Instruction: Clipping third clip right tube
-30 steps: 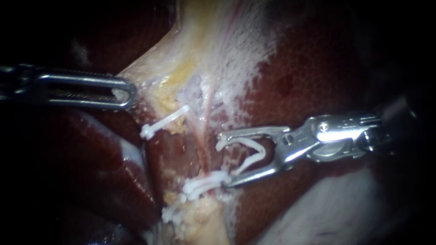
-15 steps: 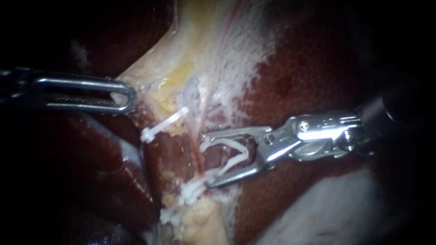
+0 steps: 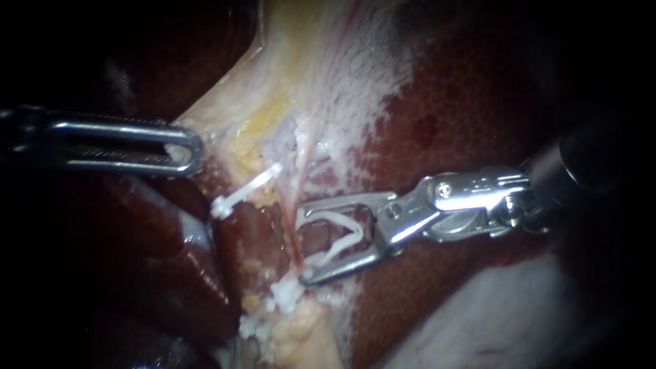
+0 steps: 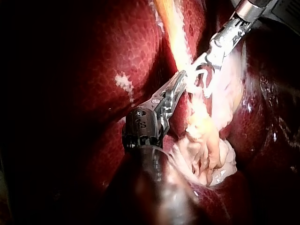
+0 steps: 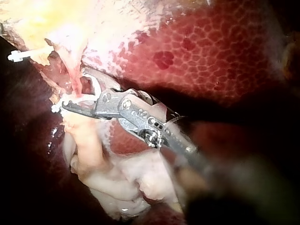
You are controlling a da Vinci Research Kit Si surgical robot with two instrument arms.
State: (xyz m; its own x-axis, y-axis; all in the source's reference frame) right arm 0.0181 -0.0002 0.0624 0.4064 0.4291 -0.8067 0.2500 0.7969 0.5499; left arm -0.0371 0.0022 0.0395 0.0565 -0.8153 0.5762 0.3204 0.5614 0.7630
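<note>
The light falls strongest on the pale band of tissue [image 3: 321, 75], which shines yellow-white and wet. To the right of the band in the endoscope view lies the liver [image 3: 471, 116], dark red with fine honeycomb mottling and a few darker spots. To the left of the band a smoother, glossy red lobe [image 3: 164, 266] carries a white glint. Below and right of the band spreads a hazy whitish patch [image 3: 499, 307]. Away from the band on every side the brightness drops into black. In both wrist views mottled red surface flanks the band, dimmer farther from it.
</note>
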